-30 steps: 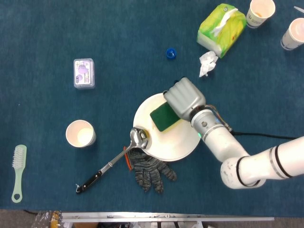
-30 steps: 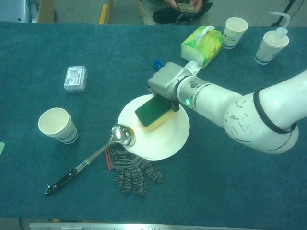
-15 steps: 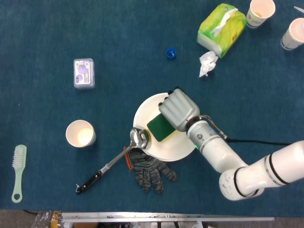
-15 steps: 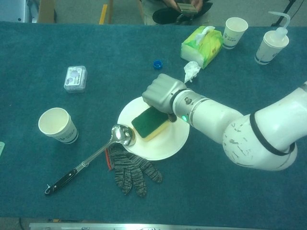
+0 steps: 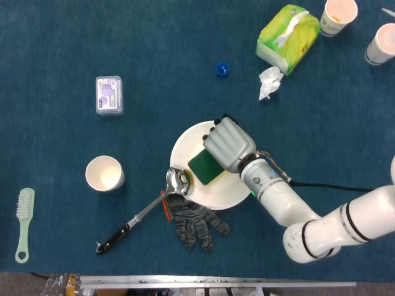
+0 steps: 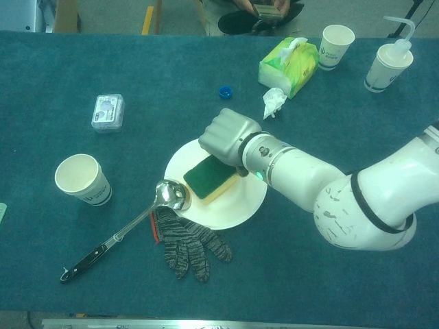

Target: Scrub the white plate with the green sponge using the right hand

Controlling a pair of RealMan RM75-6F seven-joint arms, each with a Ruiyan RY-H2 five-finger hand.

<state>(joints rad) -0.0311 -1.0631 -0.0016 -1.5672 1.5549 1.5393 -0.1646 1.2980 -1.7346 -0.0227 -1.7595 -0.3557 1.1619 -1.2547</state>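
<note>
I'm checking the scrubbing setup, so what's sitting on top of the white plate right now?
On the white plate lies the green sponge, held down by the right hand. A ladle bowl rests on its left rim. The hand covers part of the sponge, so the grip itself is hidden.

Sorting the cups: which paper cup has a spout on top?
The far-right paper cup, topped by a bent white spout; the other two cups stand open.

- Smooth, matt white plate [image 5: 217,196]
- Coarse green sponge [image 5: 203,167], yellow foam beneath
- Shiny metal ladle [image 5: 178,180]
- Grey knitted cloth glove [image 5: 196,223]
- Fuzzy blue table cloth [image 5: 123,37]
- Smooth grey plastic right hand [image 5: 228,143]
</note>
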